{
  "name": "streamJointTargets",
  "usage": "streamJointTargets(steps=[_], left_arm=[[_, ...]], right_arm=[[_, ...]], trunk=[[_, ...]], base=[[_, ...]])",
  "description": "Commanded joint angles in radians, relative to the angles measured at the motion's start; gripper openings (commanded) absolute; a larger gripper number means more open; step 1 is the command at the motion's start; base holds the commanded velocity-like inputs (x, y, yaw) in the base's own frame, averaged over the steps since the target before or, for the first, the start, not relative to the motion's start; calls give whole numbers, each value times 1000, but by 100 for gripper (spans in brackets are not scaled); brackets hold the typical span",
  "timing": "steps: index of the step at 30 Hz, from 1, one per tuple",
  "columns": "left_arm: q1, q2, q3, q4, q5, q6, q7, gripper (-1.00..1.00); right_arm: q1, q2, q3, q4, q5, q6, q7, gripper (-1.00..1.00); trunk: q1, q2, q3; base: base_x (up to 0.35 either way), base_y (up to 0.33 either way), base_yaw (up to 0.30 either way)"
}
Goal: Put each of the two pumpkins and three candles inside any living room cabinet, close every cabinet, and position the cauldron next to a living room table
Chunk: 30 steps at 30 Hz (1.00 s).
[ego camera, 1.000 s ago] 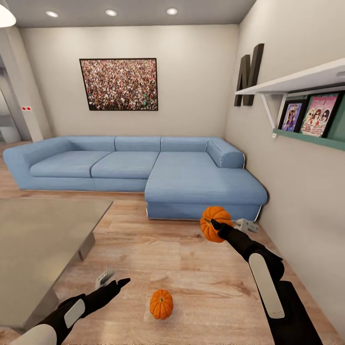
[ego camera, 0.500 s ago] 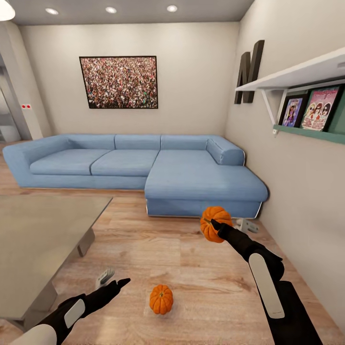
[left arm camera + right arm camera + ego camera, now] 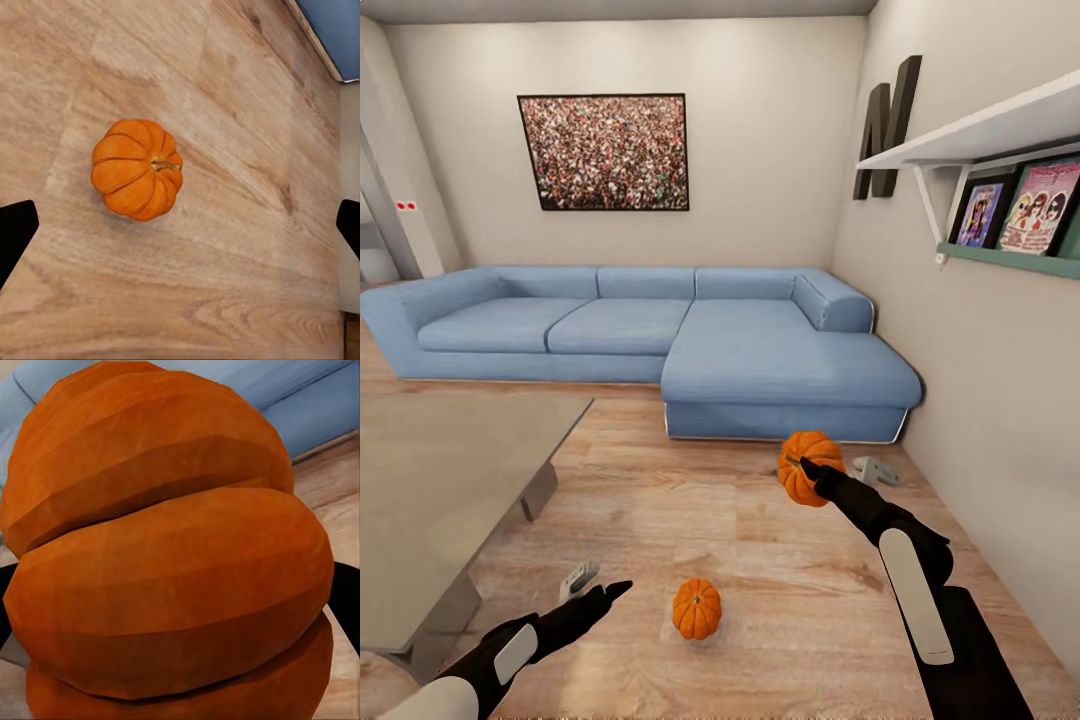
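Note:
One small orange pumpkin [image 3: 807, 452] is off the floor in my right gripper [image 3: 824, 472], which is shut on it in front of the sofa. That held pumpkin [image 3: 172, 555] bulges close up in the right wrist view, with dark fingers at both sides. A second pumpkin [image 3: 697, 608] sits upright on the wood floor between my arms. My left gripper [image 3: 597, 584] hovers open just left of it. In the left wrist view this floor pumpkin [image 3: 137, 169] lies ahead of the open left gripper [image 3: 180, 229], apart from both fingertips. The glossy grey table [image 3: 450, 470] stands at the left.
A blue L-shaped sofa [image 3: 660, 340] spans the back of the room. A wall with a white shelf [image 3: 980, 135] and framed pictures [image 3: 1015, 205] runs along the right. Open wood floor [image 3: 760, 560] lies between table, sofa and wall.
The whole picture has shifted, so the camera has moved; the sofa and floor pumpkin sit differently in view. Both arms keep their pose, and the right gripper still holds its pumpkin.

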Motion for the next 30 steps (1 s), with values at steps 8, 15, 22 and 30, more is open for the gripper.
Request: streamJointTargets(steps=[8, 15, 22, 30], left_arm=[[0, 1, -6, -1, 12, 8, -2, 100], [0, 1, -6, -2, 12, 13, -4, 100], [0, 1, -6, -2, 12, 15, -4, 100], [0, 0, -6, -1, 12, 16, -5, 100]], right_arm=[[6, 1, -5, -2, -15, 2, -5, -100], [10, 1, -18, -3, -16, 1, -5, -100], [11, 2, -38, -3, -19, 2, -4, -100], [11, 1, -40, -3, -19, 2, -4, -100]], trunk=[[3, -2, -32], [6, -4, -59], [10, -6, -86], [13, -8, -117]], base=[[0, 0, 0], [0, 0, 0], [0, 0, 0], [0, 0, 0]])
